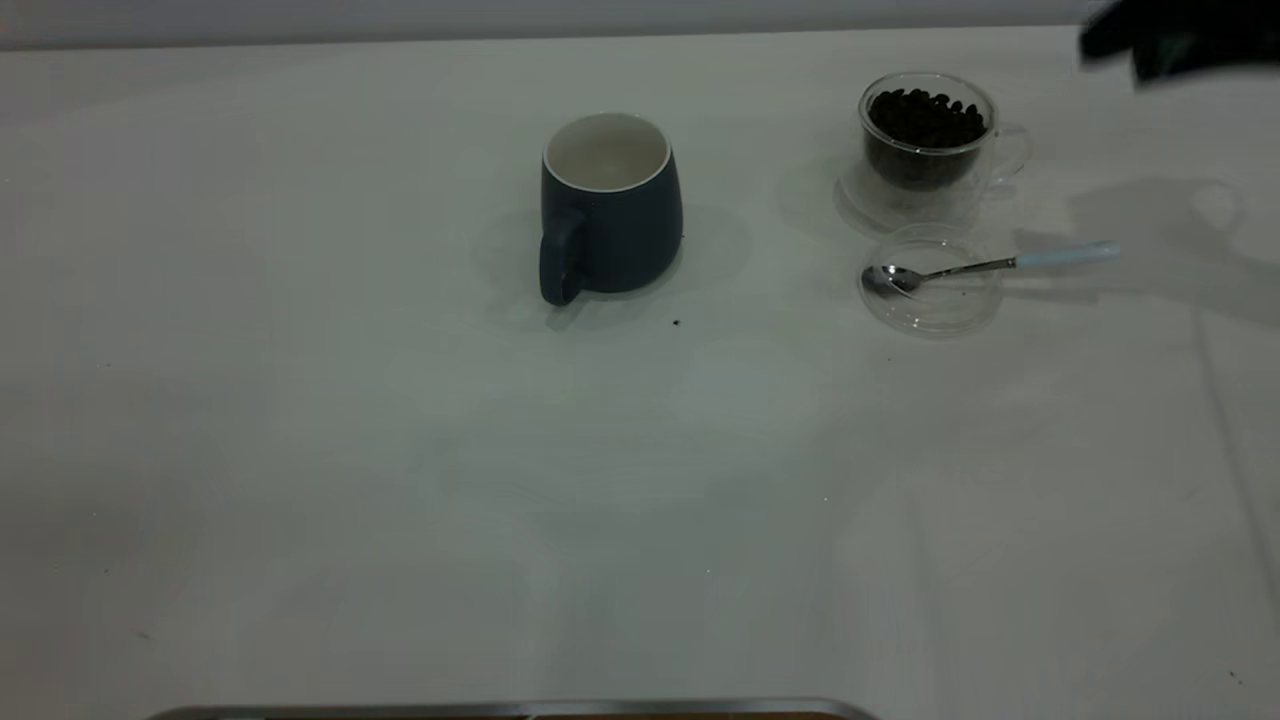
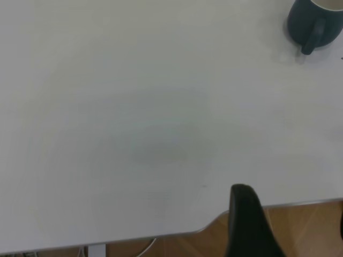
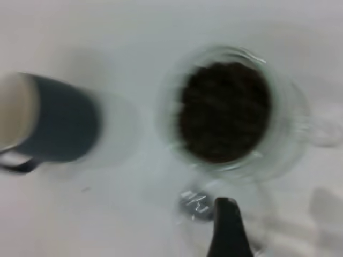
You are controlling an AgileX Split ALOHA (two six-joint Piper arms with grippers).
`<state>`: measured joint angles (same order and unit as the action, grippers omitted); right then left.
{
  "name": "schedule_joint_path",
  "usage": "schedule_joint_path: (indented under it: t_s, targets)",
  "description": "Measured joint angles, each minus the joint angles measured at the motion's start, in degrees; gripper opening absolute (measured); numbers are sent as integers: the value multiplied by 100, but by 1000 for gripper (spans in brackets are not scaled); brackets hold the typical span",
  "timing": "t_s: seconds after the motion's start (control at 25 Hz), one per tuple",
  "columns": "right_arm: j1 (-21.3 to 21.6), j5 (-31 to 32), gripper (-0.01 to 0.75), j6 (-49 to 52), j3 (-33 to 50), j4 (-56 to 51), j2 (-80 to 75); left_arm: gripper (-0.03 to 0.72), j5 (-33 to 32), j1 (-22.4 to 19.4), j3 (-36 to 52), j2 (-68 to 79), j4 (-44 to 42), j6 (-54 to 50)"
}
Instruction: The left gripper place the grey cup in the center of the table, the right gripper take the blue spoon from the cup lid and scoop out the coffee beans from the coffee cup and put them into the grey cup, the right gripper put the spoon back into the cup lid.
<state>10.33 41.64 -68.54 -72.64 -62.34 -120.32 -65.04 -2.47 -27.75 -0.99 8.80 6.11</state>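
Observation:
The grey cup (image 1: 610,205) stands upright on the table (image 1: 400,450), at its middle toward the far side, white inside and handle toward the front; it also sits far off in the left wrist view (image 2: 313,21). The clear coffee cup (image 1: 925,140) holds coffee beans (image 1: 925,118) at the far right. Just in front of it lies the cup lid (image 1: 930,285), with the blue spoon (image 1: 985,265) resting in it, its handle pointing right. My right gripper (image 1: 1180,40) hovers above and to the right of the coffee cup, open, one finger (image 3: 228,233) showing over the lid. My left gripper (image 2: 293,227) hangs open beyond the table edge, holding nothing.
A small dark speck (image 1: 676,323) lies in front of the grey cup. The table's rounded metal-trimmed edge (image 2: 214,222) shows in the left wrist view, with wooden floor (image 2: 305,225) beyond it. A metal edge (image 1: 520,708) runs along the table's near side.

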Motion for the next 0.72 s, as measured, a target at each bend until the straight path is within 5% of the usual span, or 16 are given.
schedule_joint_path:
  t_s: [0.32, 0.72]
  targets:
    - [-1199, 638, 557, 3600, 1346, 3774, 3649, 475, 0, 0, 0, 0, 0, 0]
    - [-1307, 2077, 557, 6602, 3943, 6081, 7875, 475, 0, 0, 0, 0, 0, 0]
